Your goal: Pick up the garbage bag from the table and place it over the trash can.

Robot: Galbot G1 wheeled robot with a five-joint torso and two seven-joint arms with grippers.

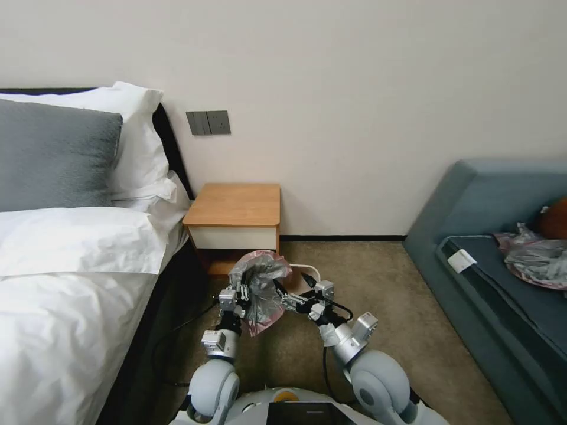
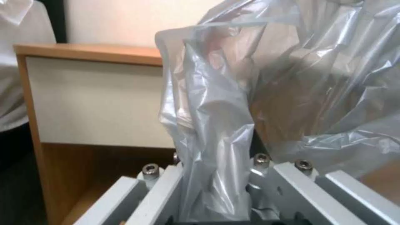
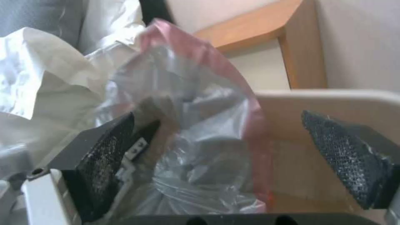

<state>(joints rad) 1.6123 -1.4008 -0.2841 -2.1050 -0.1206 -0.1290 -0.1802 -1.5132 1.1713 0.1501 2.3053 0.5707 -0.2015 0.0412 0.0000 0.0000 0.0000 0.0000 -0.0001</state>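
Garbage bag (image 1: 260, 289) is off the table (image 1: 235, 205), held in the air in front of the table's white drawer and above the trash can (image 1: 311, 273), whose cream rim shows just behind it. Left gripper (image 1: 241, 294) is clamped on a bunched fold of the grey plastic. Right gripper (image 1: 282, 293) sits at the bag's pink-rimmed mouth with its jaws spread wide, one mesh pad (image 3: 106, 150) against the plastic, the other apart from it.
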